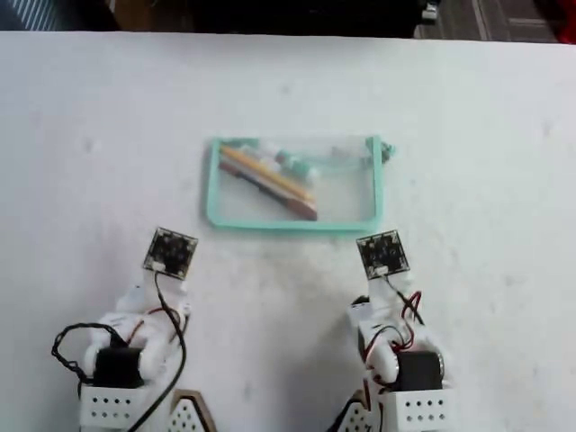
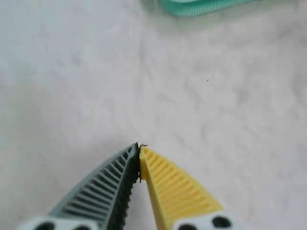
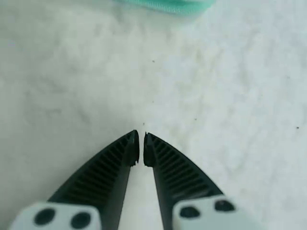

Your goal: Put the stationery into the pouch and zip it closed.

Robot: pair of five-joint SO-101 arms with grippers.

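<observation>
Pouch (image 1: 292,225): lies flat mid-table (image 1: 468,135), holds stationery (image 1: 270,180), just ahead of both arms.
Left gripper (image 2: 139,149): fingers together, empty.
Right gripper (image 3: 141,137): fingers together, empty.

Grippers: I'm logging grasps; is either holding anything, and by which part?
Nothing is held: the left gripper and right gripper are both shut and empty, short of the pouch.

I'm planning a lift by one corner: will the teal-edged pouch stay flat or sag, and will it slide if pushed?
Likely floppy: the pouch looks like thin clear film with a soft fabric edge, so it would probably sag. The stationery lies toward one end, so it may tilt that way. On the smooth table it should slide easily.
</observation>
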